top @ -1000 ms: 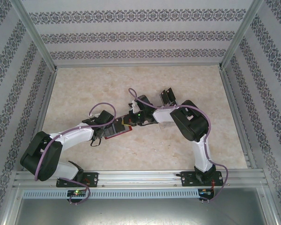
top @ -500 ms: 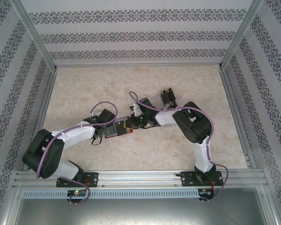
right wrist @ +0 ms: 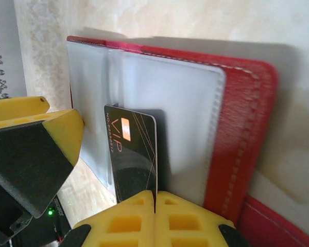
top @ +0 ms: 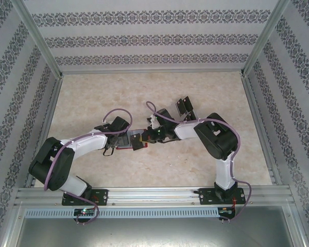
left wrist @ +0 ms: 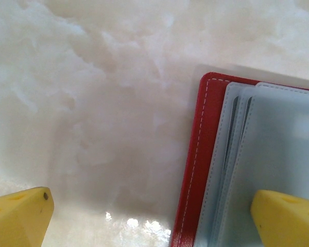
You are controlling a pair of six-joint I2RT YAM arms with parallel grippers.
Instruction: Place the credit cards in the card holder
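The red card holder [right wrist: 242,128] lies open on the table, its clear grey sleeves [right wrist: 170,98] facing up. My right gripper [right wrist: 155,198] is shut on one black credit card [right wrist: 134,149] with orange "VIP" print. The card lies nearly flat over the sleeves. My left gripper [left wrist: 154,221] is open just above the holder's other end: one yellow finger [left wrist: 288,218] is over the sleeves [left wrist: 278,154] and the other [left wrist: 18,218] over bare table. From above, the two grippers [top: 122,139] [top: 144,137] meet over the card holder [top: 124,147], with the card [top: 136,142] between them.
More dark cards in a small rack [top: 184,105] stand behind the right arm's forearm. Aluminium frame rails [top: 257,128] and patterned walls close in the marble tabletop [top: 92,98] on three sides.
My left gripper has barely moved, still over the card holder. My right gripper, still shut on the card, has shifted slightly right. The card holder shows less red from above.
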